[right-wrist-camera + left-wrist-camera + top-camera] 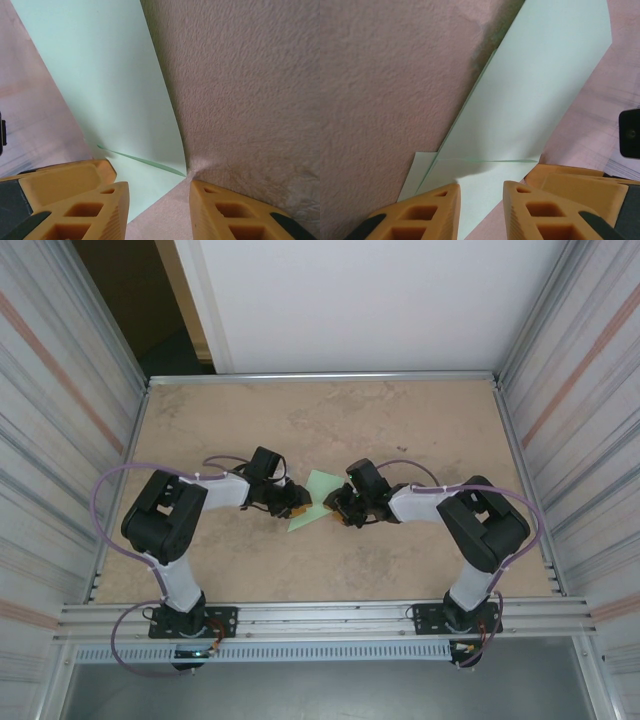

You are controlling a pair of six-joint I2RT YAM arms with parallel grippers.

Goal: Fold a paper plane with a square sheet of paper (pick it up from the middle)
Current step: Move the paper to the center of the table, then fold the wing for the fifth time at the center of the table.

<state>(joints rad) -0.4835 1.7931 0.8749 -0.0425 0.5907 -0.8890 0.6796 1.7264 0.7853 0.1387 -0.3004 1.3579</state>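
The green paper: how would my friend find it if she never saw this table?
Look at the middle of the tan tabletop, where the two black robot arms reach toward each other. Between their orange jaws lies a thin, pale mint-green sheet of paper, partly folded with a crease. Nothing else on the tabletop is green.

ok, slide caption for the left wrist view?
Partly open left hand straddling one end of the creased pale green sheet.

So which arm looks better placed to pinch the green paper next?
Probably the left: the paper spans the gap in the left gripper, while just a corner reaches into the right gripper.
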